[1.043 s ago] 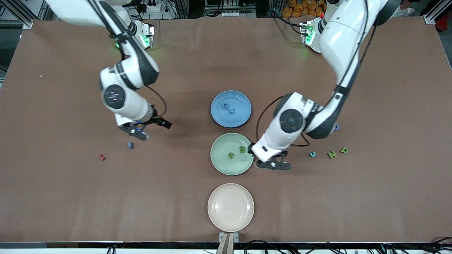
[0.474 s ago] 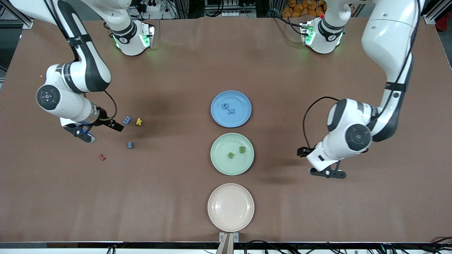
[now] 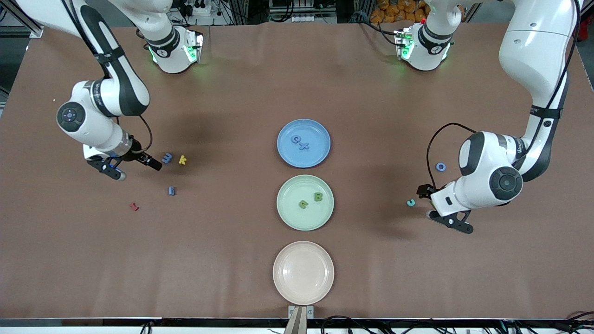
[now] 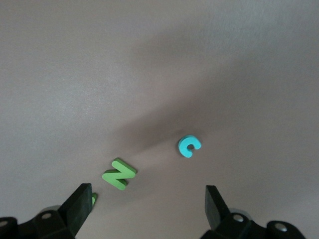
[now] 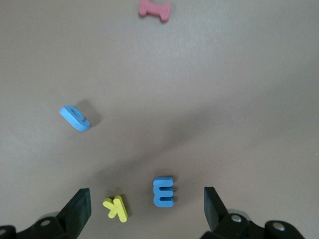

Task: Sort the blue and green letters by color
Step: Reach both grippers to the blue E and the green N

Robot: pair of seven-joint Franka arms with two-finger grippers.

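Note:
On the blue plate (image 3: 317, 134) lie a blue G (image 3: 295, 138) and X (image 3: 304, 146). The green plate (image 3: 297, 218) holds a green B (image 3: 318, 196) and another green letter (image 3: 303, 203). A blue E (image 3: 167, 158) (image 5: 163, 191) and a second blue letter (image 3: 171, 190) (image 5: 76, 118) lie at the right arm's end. My right gripper (image 3: 111, 170) (image 5: 146, 211) hangs open and empty just outside the E. My left gripper (image 3: 450, 221) (image 4: 148, 206) is open and empty over a green N (image 4: 119, 174) and a green sliver (image 4: 93, 199), both hidden in the front view.
A yellow k (image 3: 183, 160) (image 5: 116, 208) lies beside the E, and a dark red letter (image 3: 134, 206) lies nearer the camera. A teal c (image 3: 410, 202) (image 4: 189, 146) and a blue O (image 3: 440, 167) sit by the left arm. A beige plate (image 3: 303, 272) stands nearest the camera.
The left arm swung from beside the green plate out toward its end of the table, covering the N and P. The right arm swung outward off the E and k. Both grippers stayed open.

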